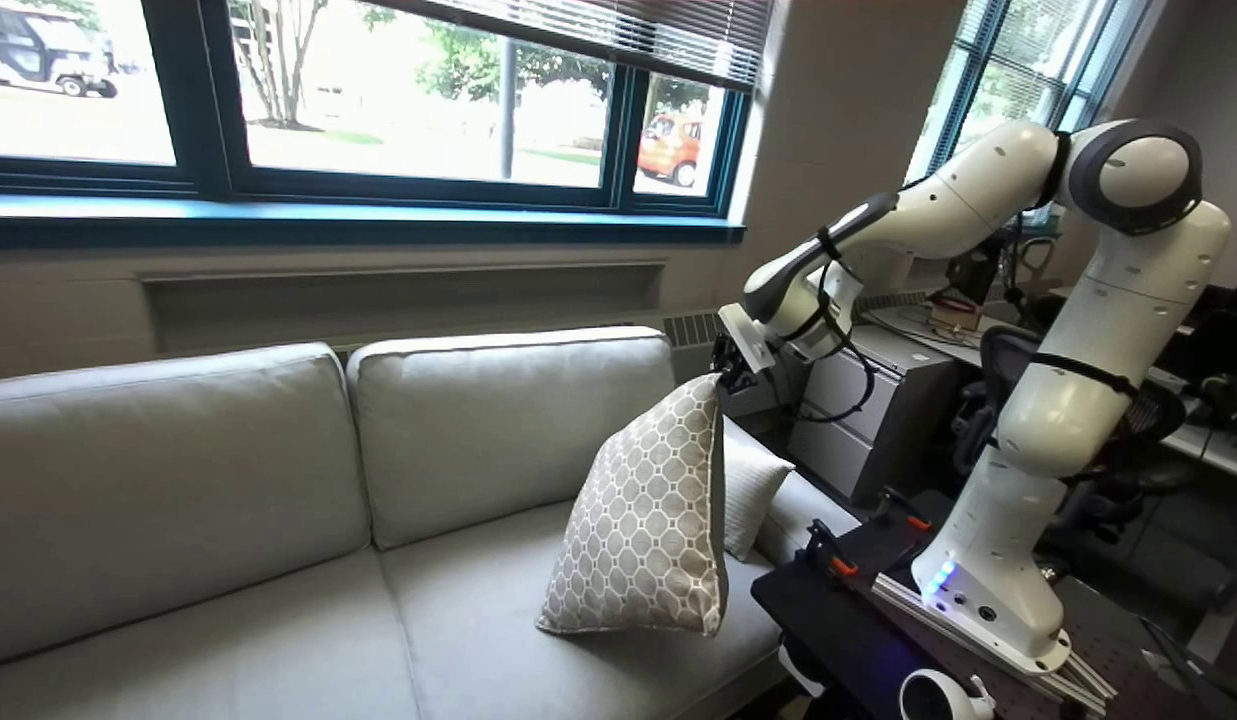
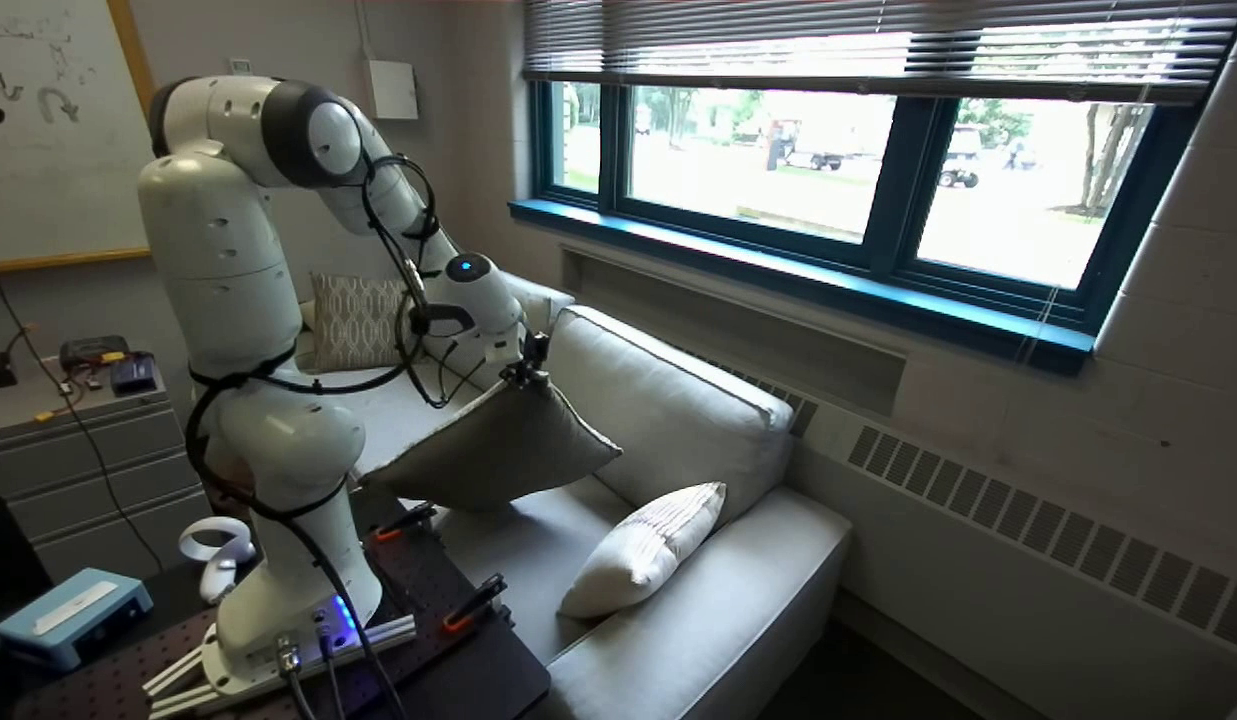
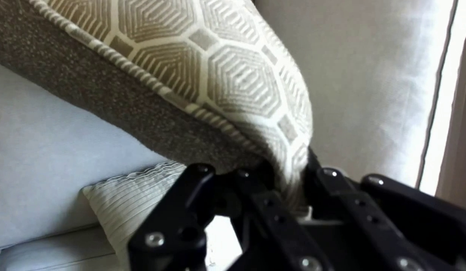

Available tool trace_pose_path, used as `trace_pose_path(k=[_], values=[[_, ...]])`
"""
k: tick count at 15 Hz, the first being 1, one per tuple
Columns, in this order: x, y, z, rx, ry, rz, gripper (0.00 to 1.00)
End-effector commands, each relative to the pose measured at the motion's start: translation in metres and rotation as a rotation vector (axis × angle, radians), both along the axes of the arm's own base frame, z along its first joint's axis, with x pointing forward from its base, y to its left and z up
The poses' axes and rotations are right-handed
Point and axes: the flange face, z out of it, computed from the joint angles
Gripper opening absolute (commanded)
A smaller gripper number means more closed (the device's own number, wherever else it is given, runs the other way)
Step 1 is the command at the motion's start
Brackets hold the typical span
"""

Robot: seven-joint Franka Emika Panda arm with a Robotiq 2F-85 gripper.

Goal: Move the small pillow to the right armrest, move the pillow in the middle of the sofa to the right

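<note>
The white Panda arm (image 1: 1043,420) over there rises from its blue-lit base (image 1: 1008,600), bends sharply at the elbow (image 1: 1143,168) and slopes its forearm (image 1: 963,205) down to the wrist (image 2: 478,295), black cable (image 2: 333,388) looping slackly alongside. At the end the Robotiq gripper (image 1: 723,374) points downward at a slant, black fingers (image 3: 274,214) drawn together in a pinch.

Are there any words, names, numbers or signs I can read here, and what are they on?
None that I can read.
Whiteboard: marker scribbles, one like a curved arrow; too blurred to read.
Blue box: a pale strip, maybe a label; any writing is too small to tell.
</note>
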Motion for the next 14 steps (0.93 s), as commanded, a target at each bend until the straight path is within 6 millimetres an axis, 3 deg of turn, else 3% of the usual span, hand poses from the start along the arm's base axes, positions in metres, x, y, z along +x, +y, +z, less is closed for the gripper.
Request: trace_pose_path(k=[1, 6, 8, 11, 14], values=[[0.026, -0.054, 0.040, 0.050, -0.034, -0.021, 0.02], [0.042, -0.141, 0.071, 0.072, -0.001, -0.059, 0.02], [0.047, -0.166, 0.083, 0.060, 0.014, -0.066, 0.02], [0.053, -0.186, 0.094, 0.045, 0.049, -0.067, 0.02], [0.065, -0.179, 0.094, 0.041, 0.100, -0.033, 0.02]])
